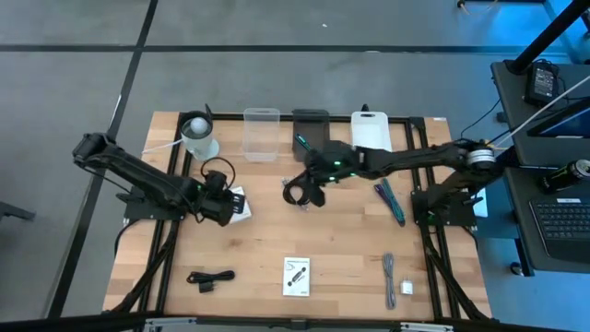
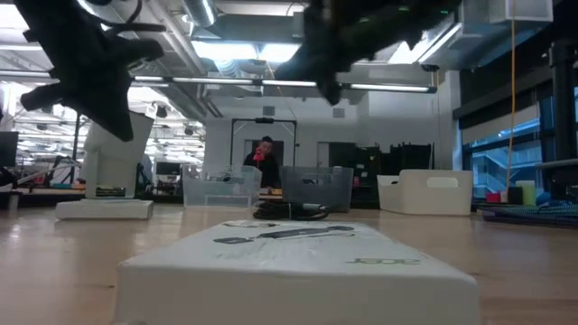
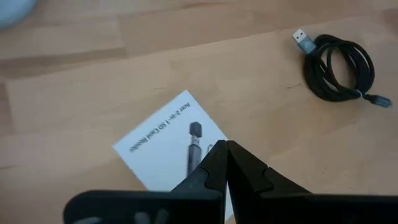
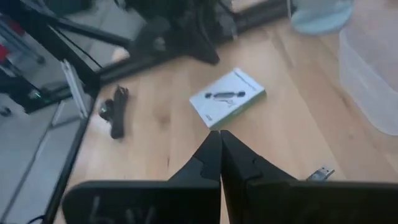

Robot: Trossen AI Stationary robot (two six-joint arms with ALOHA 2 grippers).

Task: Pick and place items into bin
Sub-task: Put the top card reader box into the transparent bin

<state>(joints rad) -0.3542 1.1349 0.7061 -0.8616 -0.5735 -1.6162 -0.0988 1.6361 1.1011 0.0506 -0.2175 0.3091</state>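
Observation:
Both grippers are shut and raised off the table. My left gripper (image 1: 224,207) (image 3: 225,148) hangs over the edge of a white printed card (image 1: 240,205) (image 3: 163,142) lying flat left of centre. My right gripper (image 1: 312,187) (image 4: 219,135) hovers by a black coiled cable (image 1: 296,193) (image 2: 289,212) (image 3: 339,65) resting on the wood at mid-table; only its USB plug (image 4: 320,172) shows in the right wrist view. At the far edge stand a clear bin (image 1: 261,134), a dark bin (image 1: 311,127) and a white bin (image 1: 371,129).
Near edge: a second white card (image 1: 296,275) (image 2: 298,262), a black bundled cable (image 1: 210,277) (image 4: 115,111), a grey cable (image 1: 389,272) and a small white block (image 1: 407,288). A teal pen-like tool (image 1: 389,201) lies right of centre. The whitish cup with ball top (image 1: 198,136) stands far left.

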